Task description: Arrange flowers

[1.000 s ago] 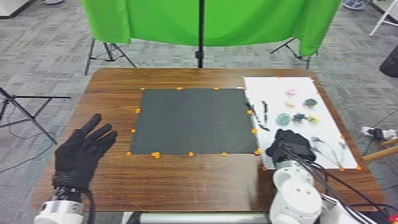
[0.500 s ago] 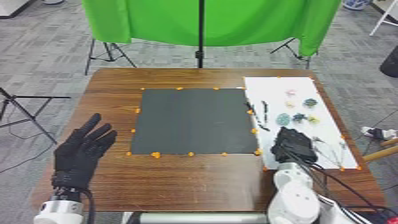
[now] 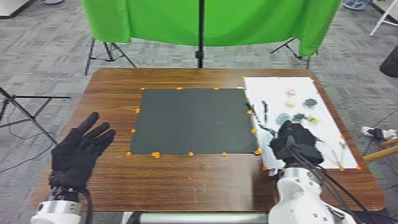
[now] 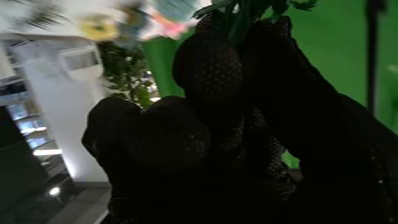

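Observation:
My right hand (image 3: 296,142) is over the near part of the white sheet (image 3: 275,90), just nearer than the teal flower (image 3: 283,118). Dark green leafy stems (image 3: 265,107) lie along the sheet's left side and run toward its fingertips. In the right wrist view, the thumb and a finger of my right hand (image 4: 209,65) pinch a green leafy stem (image 4: 238,22). Pink (image 3: 290,92), blue-green (image 3: 310,102) and yellow (image 3: 313,119) flowers lie farther up the sheet. Left of the dark mat (image 3: 195,120), my left hand (image 3: 78,152) is held open, holding nothing.
Orange tape pieces (image 3: 155,155) mark the edges of the mat and the sheet. Thin pale sprigs (image 3: 342,144) lie right of my right hand. Beyond the brown table (image 3: 115,80) stand a green backdrop (image 3: 160,22) and tripods.
My right hand has moved slightly forward, its fingertips now close to the teal flower and covering part of it. My left hand has shifted only a little.

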